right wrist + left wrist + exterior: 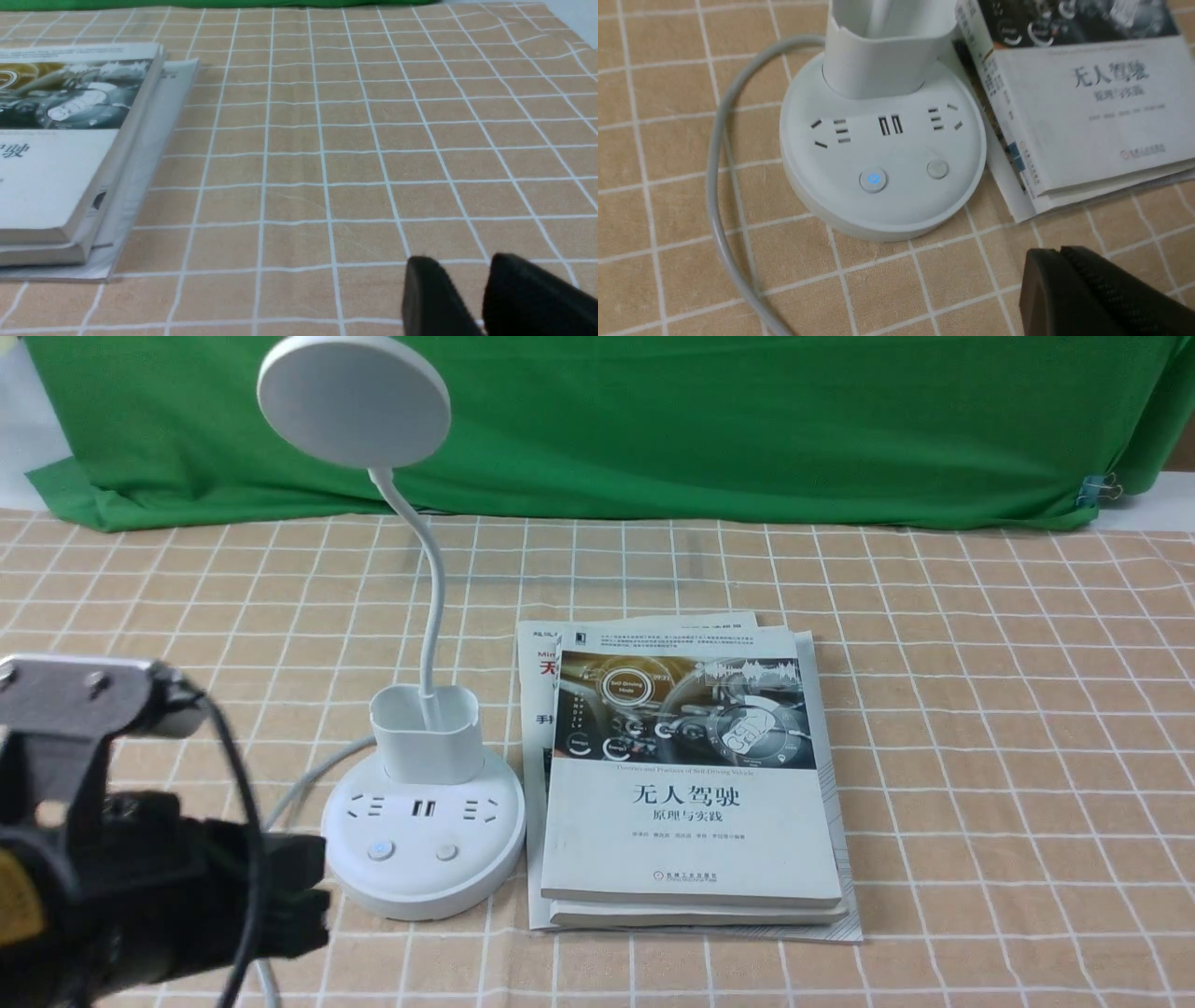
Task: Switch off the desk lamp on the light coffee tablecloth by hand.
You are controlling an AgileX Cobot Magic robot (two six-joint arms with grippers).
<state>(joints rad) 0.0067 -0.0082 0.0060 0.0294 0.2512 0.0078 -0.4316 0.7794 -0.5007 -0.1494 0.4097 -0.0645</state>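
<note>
Left claw (303, 896), fingers pressed together and empty, hangs near-left of the desk lamp (422, 845) on the light coffee tablecloth (980, 728). A clean press probably means centring the tip on the blue-lit button (873, 179), clear of the cord (717, 186).

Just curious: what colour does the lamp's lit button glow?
Blue; lit button clearest in left wrist view.
</note>
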